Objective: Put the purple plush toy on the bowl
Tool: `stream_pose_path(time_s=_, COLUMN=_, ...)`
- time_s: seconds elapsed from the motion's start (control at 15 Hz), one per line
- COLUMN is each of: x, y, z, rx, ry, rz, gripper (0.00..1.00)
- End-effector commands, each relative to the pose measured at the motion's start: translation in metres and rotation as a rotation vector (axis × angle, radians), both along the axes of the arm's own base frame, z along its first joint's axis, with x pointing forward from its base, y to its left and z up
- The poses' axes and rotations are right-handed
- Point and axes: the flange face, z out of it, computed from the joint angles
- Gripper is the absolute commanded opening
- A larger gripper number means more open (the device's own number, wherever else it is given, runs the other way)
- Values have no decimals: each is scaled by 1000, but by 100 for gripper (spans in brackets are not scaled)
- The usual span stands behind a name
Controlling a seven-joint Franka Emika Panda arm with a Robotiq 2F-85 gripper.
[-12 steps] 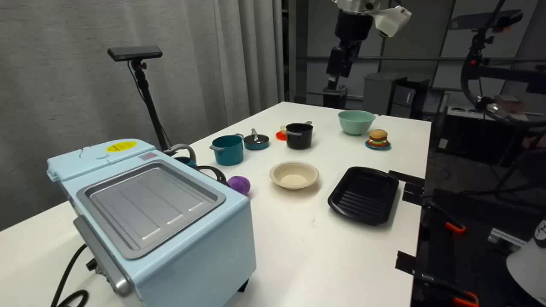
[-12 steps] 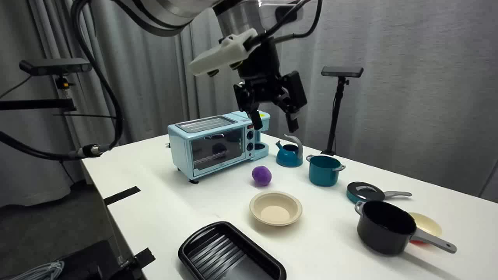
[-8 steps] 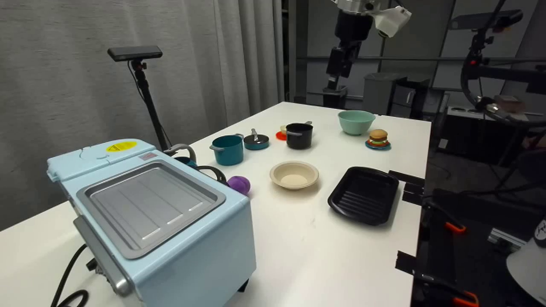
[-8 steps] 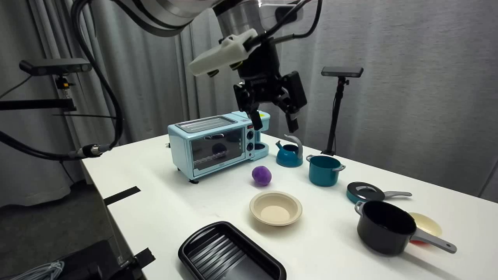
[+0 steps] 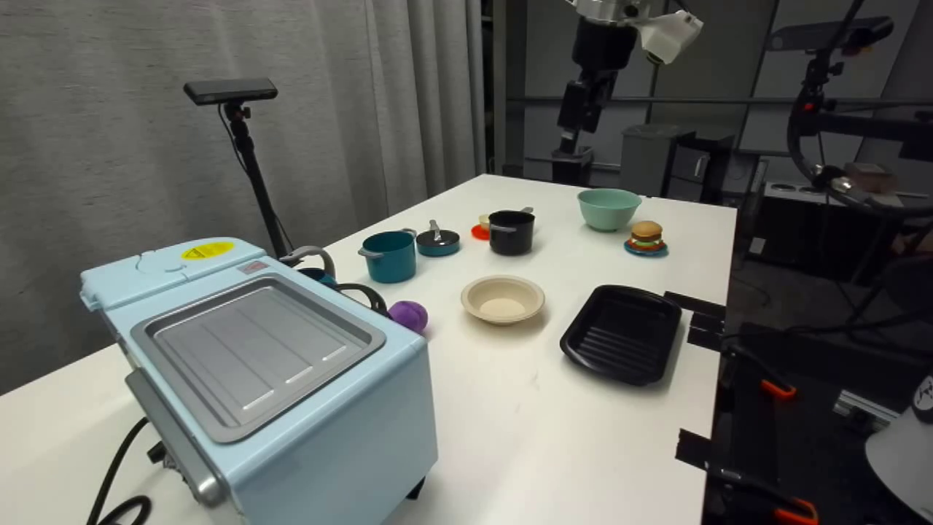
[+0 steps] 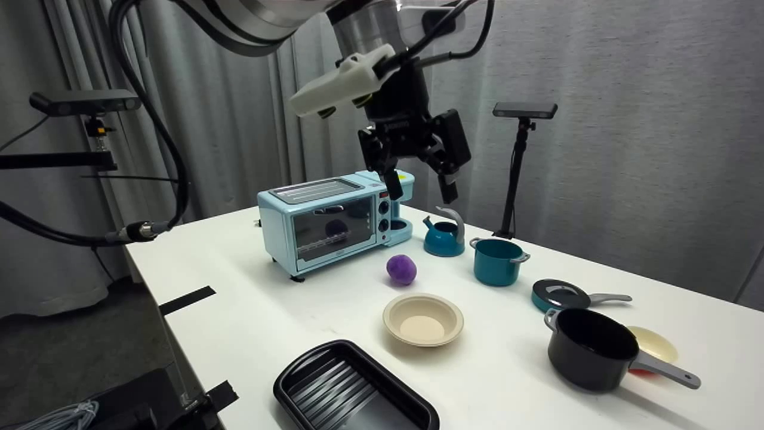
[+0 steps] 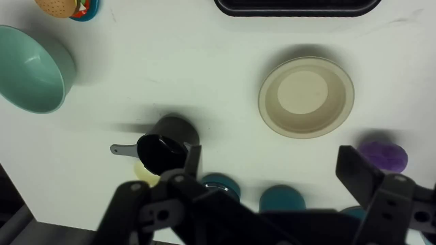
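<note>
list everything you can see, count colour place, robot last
Table: 1, white, centre
Oven: 1, pale blue, table end
Bowl: 1, beige, mid-table
Plush toy: 1, purple, between oven and bowl
Kettle: 1, teal, beside oven
Pot: 1, teal, beside kettle
Pan: 1, teal and black, beside pot
Saucepan: 1, black, near pan
Dish: 1, yellowish, behind saucepan
Red piece: 1, red, by dish
Deep bowl: 1, green, opposite end
Plate: 1, blue, near deep bowl
Toy burger: 1, multicoloured, on plate
Tray: 1, black, near table edge
Tape: several, black, table edge
Cameras: 2+, black, around table
Curtains: uncounted, grey, background
Other gear: uncounted, dark, around table
Arm: 1, mostly white, above table
Hand: 1, black, above table
</note>
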Motion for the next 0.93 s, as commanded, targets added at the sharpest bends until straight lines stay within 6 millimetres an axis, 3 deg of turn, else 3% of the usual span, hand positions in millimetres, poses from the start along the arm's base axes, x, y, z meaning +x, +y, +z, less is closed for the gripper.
stream_pose_path(time_s=0.0, x=12, y=7, z=-5, rx=11, ry=13, rz=13, gripper=100)
stream_pose_path(time_s=0.2, x=41, y=31, z=-21, rx=52, ry=34, rz=55, gripper=100)
stream_pose_path(time_s=0.47, x=98, y=82, z=-48, rx=121, ry=49, rz=116, gripper=100)
stream_pose_path(time_s=0.87, x=185, y=135, z=-112, rx=215, ry=68, rz=186, gripper=100)
